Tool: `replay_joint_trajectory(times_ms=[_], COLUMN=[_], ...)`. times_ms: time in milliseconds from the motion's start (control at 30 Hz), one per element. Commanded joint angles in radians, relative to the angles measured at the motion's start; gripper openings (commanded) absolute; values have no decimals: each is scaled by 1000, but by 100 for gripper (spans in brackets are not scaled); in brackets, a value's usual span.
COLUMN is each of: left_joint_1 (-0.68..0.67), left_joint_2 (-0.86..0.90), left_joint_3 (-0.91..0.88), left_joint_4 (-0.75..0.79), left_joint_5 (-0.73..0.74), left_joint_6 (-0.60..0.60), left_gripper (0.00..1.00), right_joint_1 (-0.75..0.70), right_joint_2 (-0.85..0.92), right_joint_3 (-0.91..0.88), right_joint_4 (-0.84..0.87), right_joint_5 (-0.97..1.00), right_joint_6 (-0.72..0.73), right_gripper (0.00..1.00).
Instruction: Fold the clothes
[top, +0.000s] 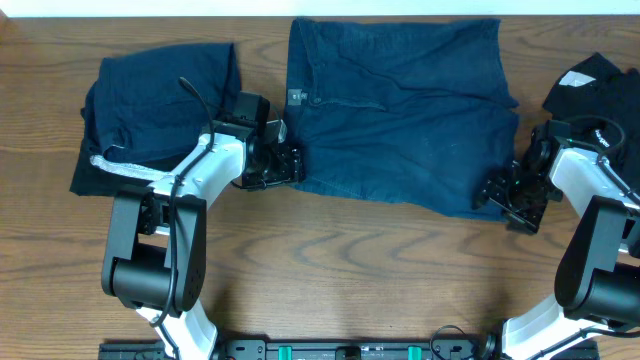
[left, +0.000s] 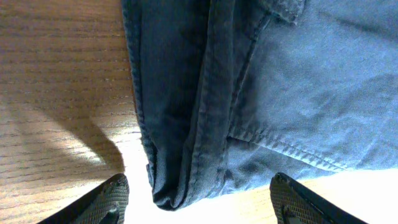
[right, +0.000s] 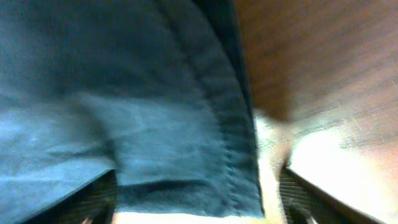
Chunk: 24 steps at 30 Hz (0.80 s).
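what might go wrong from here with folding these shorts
The left gripper straddles a doubled-over corner of the shorts; closing could catch only some layers. The left arm lies beside the folded navy garment and might drag it. The right arm sits close to the black garment and may snag it.

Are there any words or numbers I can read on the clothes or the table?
No text here is readable.
The small label on the navy-blue shorts: too small to read.
The white marks on the black garment: too small to tell if they are letters.
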Motion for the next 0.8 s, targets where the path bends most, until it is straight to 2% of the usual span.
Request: replay_joint_trajectory(times_ms=[0, 100, 167, 233, 333, 500, 633, 667, 700, 767], left_joint_1=[-2, -2, -2, -2, -2, -2, -2, -2, -2, -3], left_joint_2=[13, 13, 13, 13, 13, 13, 13, 13, 13, 13], left_joint_3=[-3, -3, -3, -3, -3, -3, -3, -3, -3, -3], left_joint_4=[-3, -7, -7, -7, -7, -7, -11, -15, -23, -40], left_joint_5=[-15, -15, -15, -15, -11, -11, -11, -9, -7, -7], left_joint_6=[-9, -9, -9, -9, -9, -9, -9, -9, -9, -9], left_gripper=[74, 72, 50, 25, 13, 7, 8, 11, 14, 24], right_joint_1=[7, 7, 7, 7, 7, 5, 4, 4, 4, 5], right_joint_2=[9, 9, 9, 9, 9, 9, 9, 9, 9, 9], right_joint_3=[4, 4, 4, 4, 4, 5, 5, 5, 5, 5], right_joint_4=[21, 30, 29, 27, 24, 37, 39, 39, 38, 37], right_joint_5=[-44, -43, -40, -18, 4, 22, 26, 26, 26, 26], right_joint_6=[11, 11, 10, 10, 10, 10, 10, 10, 10, 5], right_gripper=[60, 30, 13, 1, 1, 1, 1, 6, 17, 22])
